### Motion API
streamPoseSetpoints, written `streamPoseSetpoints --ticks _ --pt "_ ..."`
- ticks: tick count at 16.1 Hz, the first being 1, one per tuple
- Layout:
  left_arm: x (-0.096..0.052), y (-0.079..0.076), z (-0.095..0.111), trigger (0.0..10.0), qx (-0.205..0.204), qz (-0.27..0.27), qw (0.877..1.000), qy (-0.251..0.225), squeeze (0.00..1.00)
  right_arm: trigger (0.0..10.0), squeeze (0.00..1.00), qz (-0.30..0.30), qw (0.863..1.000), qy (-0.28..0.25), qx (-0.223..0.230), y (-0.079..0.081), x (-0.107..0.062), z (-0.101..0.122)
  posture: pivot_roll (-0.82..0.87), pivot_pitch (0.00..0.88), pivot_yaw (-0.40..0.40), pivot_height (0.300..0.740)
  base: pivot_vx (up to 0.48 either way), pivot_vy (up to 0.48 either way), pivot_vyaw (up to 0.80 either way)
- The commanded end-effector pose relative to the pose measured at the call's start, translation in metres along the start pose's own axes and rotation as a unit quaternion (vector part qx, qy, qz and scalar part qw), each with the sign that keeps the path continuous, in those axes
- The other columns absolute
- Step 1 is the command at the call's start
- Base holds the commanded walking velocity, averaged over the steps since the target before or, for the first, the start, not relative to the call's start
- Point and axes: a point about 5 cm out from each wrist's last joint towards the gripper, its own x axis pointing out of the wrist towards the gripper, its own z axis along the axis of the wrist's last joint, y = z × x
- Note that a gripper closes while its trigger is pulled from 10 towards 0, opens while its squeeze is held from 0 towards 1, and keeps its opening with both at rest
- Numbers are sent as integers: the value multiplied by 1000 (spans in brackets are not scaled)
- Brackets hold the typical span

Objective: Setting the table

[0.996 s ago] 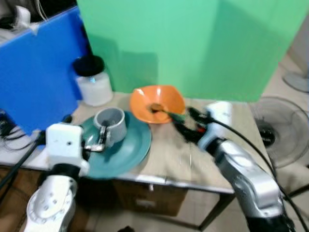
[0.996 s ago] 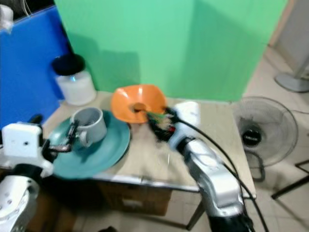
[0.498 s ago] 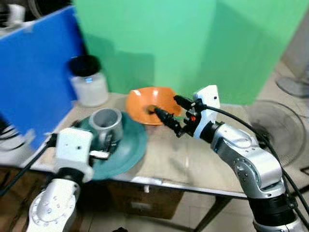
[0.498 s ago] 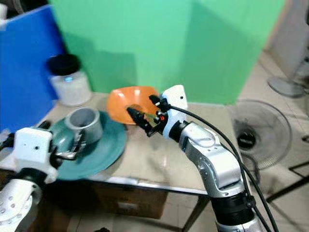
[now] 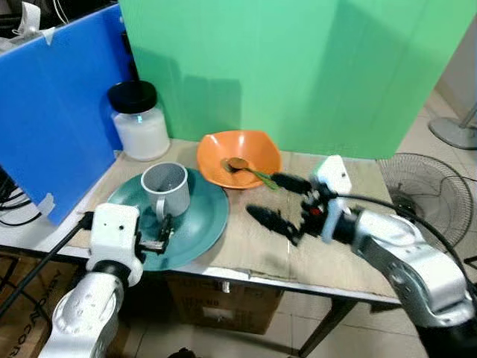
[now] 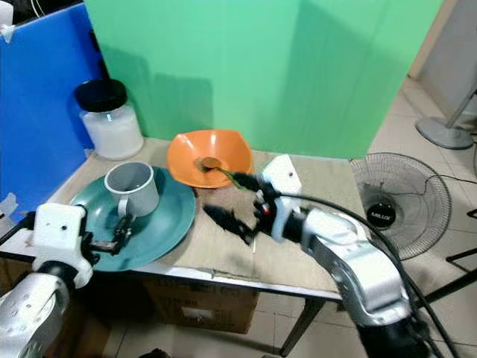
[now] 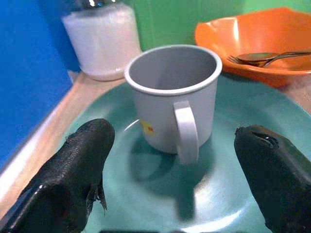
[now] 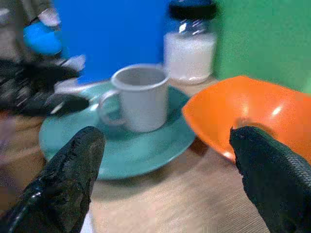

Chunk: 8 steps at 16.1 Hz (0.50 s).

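Bare wooden table edge beneath wide-spread right gripper.

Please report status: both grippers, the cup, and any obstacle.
Left gripper open, at teal plate edge, facing grey cup. Right gripper open, empty, above table beside orange bowl holding spoon. Cup upright on plate, ungripped. Nothing blocking it.

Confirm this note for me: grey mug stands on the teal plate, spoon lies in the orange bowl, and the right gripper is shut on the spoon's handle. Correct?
Not quite. The right gripper is open and holds nothing, over the table in front of the orange bowl; the left eye view shows it. The spoon lies free in the bowl, and the grey mug stands on the teal plate.
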Motion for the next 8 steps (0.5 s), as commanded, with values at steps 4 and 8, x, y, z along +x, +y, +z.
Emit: streamPoseSetpoints --ticks 4,8 --pt "17 1 -6 10000 -7 -32 999 21 0 10000 1000 56 998 10 -18 6 -7 -3 46 0 28 740 0 0 0" --pt "34 4 -1 10000 -34 -20 999 7 0 10000 1000 73 997 12 -8 13 -12 -10 32 0 38 740 0 0 0"
